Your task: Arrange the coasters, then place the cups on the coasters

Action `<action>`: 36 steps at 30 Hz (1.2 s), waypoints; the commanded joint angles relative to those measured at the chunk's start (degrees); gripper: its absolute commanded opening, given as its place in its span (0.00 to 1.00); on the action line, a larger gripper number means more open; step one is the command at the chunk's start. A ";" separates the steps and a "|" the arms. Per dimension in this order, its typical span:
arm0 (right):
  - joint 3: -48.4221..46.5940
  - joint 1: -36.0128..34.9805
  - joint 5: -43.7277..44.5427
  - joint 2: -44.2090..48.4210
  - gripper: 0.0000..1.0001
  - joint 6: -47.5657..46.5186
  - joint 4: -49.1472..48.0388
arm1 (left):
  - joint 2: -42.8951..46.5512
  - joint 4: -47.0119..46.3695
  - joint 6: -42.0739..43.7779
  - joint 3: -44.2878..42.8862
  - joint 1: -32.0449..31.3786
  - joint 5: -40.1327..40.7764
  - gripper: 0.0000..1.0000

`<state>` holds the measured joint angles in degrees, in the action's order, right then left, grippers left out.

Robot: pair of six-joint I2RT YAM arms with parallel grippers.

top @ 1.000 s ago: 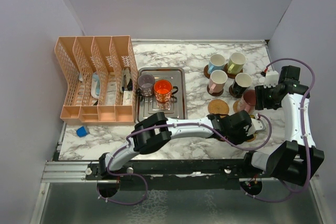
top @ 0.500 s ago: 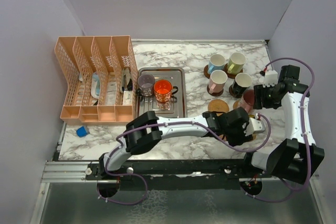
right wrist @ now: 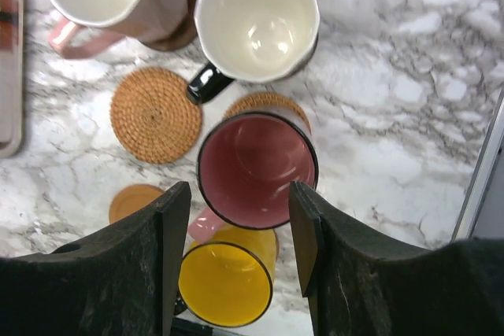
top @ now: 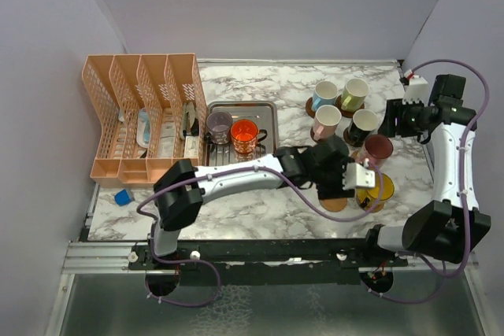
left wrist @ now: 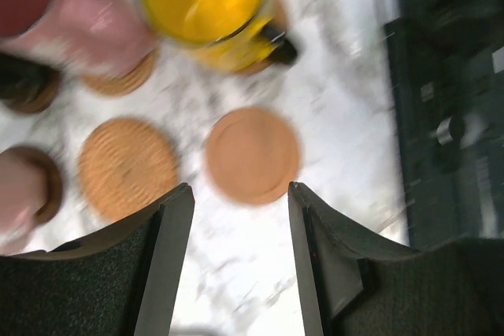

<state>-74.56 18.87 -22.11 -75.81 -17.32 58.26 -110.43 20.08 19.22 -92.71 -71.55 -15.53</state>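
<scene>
A glossy yellow cup [top: 370,187] stood on a round coaster near the front edge of the white, grey-veined marble-look table [top: 260,84], well to the right of the rectangular steel tray [top: 264,112]. The left gripper [left wrist: 236,194] hung just beside the cup, its dark fingers apart with nothing between them. Below that gripper two bare discs lay side by side: a smooth tan coaster [left wrist: 252,155] and a ribbed woven coaster [left wrist: 126,167]. Further right of the tray, a maroon cup [right wrist: 256,171], pink inside, sat on another woven disc. The right gripper [right wrist: 238,190] was above it, fingers spread and empty. A black cup [top: 364,123] with a white interior, a pink cup [top: 325,120], a light blue cup [top: 323,94] and a pale lime cup [top: 354,92] stood on dark coasters beyond. A purple cup [top: 218,125] and an orange cup [top: 244,135] remained on the tray, beside a peach mesh file organiser [top: 146,120]. Plain lavender walls [top: 260,5] enclosed the table. A second earlier the left gripper had covered the yellow cup and the right gripper had been down at the maroon cup. Both had since drawn away.
</scene>
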 commanded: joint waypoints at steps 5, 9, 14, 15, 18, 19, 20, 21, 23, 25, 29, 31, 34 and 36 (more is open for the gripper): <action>-3.51 0.29 -10.16 2.44 0.53 0.95 -7.53 | 10.58 9.04 10.29 3.56 15.31 4.07 0.55; -3.67 0.28 -7.37 4.78 0.53 3.31 -11.44 | 12.39 9.83 7.93 4.33 22.59 5.18 0.56; -1.99 0.29 -0.35 7.93 0.55 4.17 -18.31 | 12.75 9.97 4.77 2.86 31.87 3.64 0.56; -2.09 0.29 -0.46 7.86 0.55 3.96 -19.33 | 12.34 10.31 4.27 2.16 33.56 2.64 0.56; -3.17 0.29 -4.15 6.54 0.55 3.58 -20.68 | 9.96 12.45 4.05 -0.86 38.43 0.19 0.57; -3.33 0.29 -6.09 6.06 0.55 3.53 -20.99 | 9.15 13.32 4.47 -1.78 39.82 -0.36 0.57; -3.20 0.29 -7.87 5.64 0.56 3.52 -21.44 | 8.35 13.96 4.79 -2.64 41.33 -1.54 0.57; -2.96 0.29 -9.41 5.41 0.57 3.33 -22.02 | 7.76 14.74 4.93 -3.51 42.93 -2.93 0.57; -2.48 0.08 -11.92 5.15 0.60 2.56 -22.33 | 6.27 16.65 5.07 -5.01 45.47 -6.88 0.59; -1.93 -0.50 -13.39 5.06 0.61 1.42 -22.15 | 5.39 17.81 5.52 -5.70 46.29 -8.95 0.66; -1.35 -1.65 -15.29 4.94 0.62 -0.23 -20.86 | 4.94 18.80 4.41 -4.05 45.96 -12.40 0.72; -1.67 -1.94 -14.78 4.65 0.62 -0.39 -20.16 | 4.51 19.03 3.02 -2.95 45.03 -11.40 0.72; -1.55 -2.08 -14.11 4.30 0.62 0.04 -19.95 | 4.44 18.91 0.73 -1.36 43.16 -9.65 0.67; -1.40 -2.17 -13.90 3.98 0.62 0.54 -19.94 | 4.35 18.90 -0.54 -0.36 41.39 -7.65 0.61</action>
<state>-76.42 17.06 -34.57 -71.02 -16.58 38.74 -105.45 37.78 21.93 -94.98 -27.33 -23.22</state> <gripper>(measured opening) 0.618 0.656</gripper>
